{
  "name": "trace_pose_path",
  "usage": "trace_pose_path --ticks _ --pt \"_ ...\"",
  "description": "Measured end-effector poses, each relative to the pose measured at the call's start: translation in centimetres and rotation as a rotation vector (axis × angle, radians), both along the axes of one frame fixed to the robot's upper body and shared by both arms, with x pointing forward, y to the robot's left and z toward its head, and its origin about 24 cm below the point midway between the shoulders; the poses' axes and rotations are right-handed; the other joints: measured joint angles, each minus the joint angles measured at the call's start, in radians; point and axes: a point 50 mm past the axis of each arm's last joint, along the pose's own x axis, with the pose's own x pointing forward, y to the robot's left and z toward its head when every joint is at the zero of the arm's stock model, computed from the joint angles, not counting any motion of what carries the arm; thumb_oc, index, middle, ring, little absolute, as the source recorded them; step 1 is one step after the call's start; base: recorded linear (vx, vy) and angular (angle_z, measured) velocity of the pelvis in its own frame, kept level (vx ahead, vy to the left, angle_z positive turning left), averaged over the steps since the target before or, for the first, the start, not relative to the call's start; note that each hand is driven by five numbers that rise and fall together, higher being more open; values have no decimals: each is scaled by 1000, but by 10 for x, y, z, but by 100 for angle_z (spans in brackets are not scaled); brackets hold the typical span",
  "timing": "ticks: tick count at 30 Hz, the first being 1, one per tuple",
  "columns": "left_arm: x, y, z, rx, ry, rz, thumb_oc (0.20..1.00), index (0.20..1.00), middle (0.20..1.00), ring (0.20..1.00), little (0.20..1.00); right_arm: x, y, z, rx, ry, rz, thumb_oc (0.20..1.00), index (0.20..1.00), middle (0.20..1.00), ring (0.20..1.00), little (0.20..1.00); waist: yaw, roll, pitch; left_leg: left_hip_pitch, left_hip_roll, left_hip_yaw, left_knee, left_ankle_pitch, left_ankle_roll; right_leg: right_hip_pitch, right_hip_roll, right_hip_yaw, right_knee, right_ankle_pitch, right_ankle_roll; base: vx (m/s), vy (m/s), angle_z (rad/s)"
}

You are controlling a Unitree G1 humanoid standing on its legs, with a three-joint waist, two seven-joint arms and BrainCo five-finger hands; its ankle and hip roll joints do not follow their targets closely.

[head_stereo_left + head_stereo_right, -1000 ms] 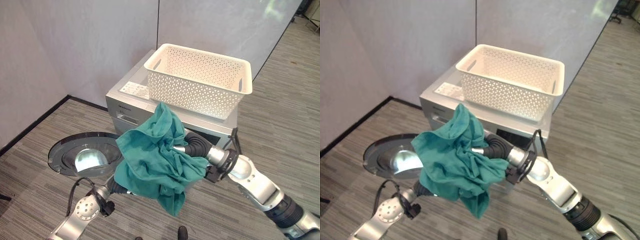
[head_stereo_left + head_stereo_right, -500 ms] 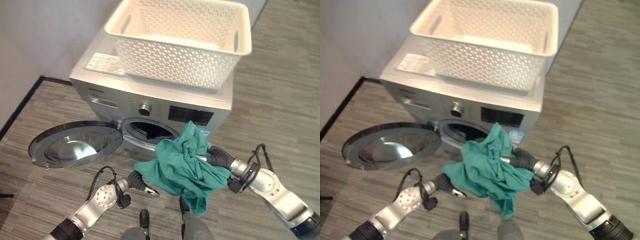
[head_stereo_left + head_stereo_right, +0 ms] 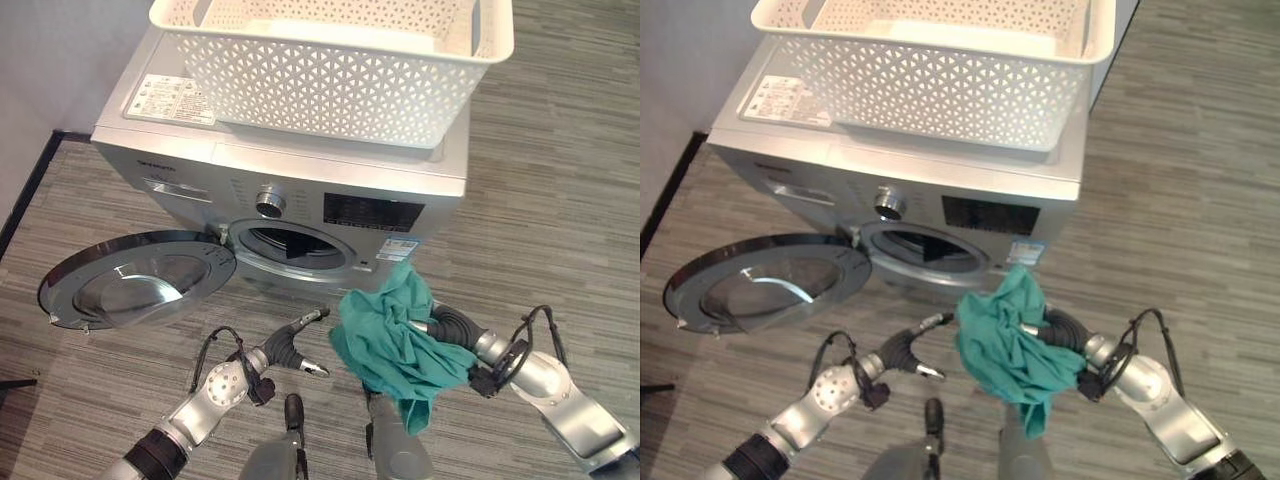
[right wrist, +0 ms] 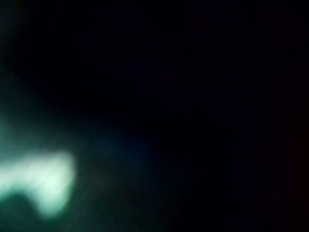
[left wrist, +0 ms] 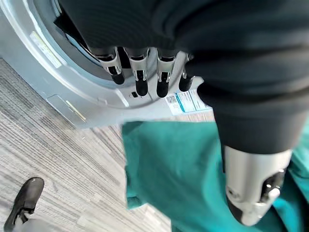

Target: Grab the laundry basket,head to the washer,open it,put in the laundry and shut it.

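Note:
The silver washer (image 3: 300,180) stands with its round door (image 3: 135,280) swung open to the left, and the drum opening (image 3: 295,245) shows dark. A white laundry basket (image 3: 330,70) rests on top of the washer. A bunched green cloth (image 3: 390,345) hangs off my right hand (image 3: 452,325) low in front of the washer, right of the opening, with a silver finger clasped over its top. My left hand (image 3: 290,348) is open just left of the cloth, not touching it; its straight fingers (image 5: 140,77) point toward the drum rim, with the cloth (image 5: 178,169) beside them.
The open door lies low over the grey striped floor (image 3: 560,200) at the left. A grey wall with a black skirting (image 3: 30,180) runs along the far left. Open floor stretches right of the washer.
The camera has tipped down and come closer to the washer. My right hand has lowered the cloth toward the floor in front of the drum. My left hand has come away from the cloth.

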Motion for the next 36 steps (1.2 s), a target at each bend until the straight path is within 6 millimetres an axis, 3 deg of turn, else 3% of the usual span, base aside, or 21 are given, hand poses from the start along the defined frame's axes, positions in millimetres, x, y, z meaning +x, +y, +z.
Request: trace_pose_path --ticks 6,11,14,25,28,36 --pt "-9 0 6 -25 -1 -29 1000 1000 1000 1000 1000 2 -35 5 -93 -57 -158 200 200 200 200 200 0 1 1 -13 2 -18 0 4 -3 -1 -3 -24 -1 -3 -1 15 -17 11" --pt "-4 -6 12 -13 -23 -80 1000 1000 1000 1000 1000 5 -37 8 -109 -98 -186 200 200 200 200 200 0 2 1 -16 1 -35 0 9 -5 1 -7 -34 -1 -3 -1 7 -10 6" --pt "-1 -15 16 -6 -38 -126 1000 1000 1000 1000 1000 9 -29 8 -72 -115 -179 200 200 200 200 200 1 2 1 -17 1 -40 0 12 -6 4 -8 -42 -1 -3 -1 -6 -12 8" --pt "9 -71 20 20 -87 -309 1000 1000 1000 1000 1000 28 31 -1 130 -127 -89 200 200 200 200 200 0 12 -4 -26 -4 -53 0 23 -8 1 -9 -53 0 -1 -4 -8 -4 4" --pt "11 -84 24 3 -102 -325 1000 1000 1000 1000 1000 29 35 -3 178 -109 -98 200 200 200 200 200 0 12 -4 -32 -4 -62 1 24 -9 -1 -9 -58 0 0 -5 -3 -8 5" --pt "14 -95 24 -38 -97 -276 1000 1000 1000 1000 1000 30 34 -3 243 -96 -137 200 200 200 200 200 0 12 -4 -32 -4 -65 2 25 -10 2 -10 -65 0 0 -5 0 -4 2"
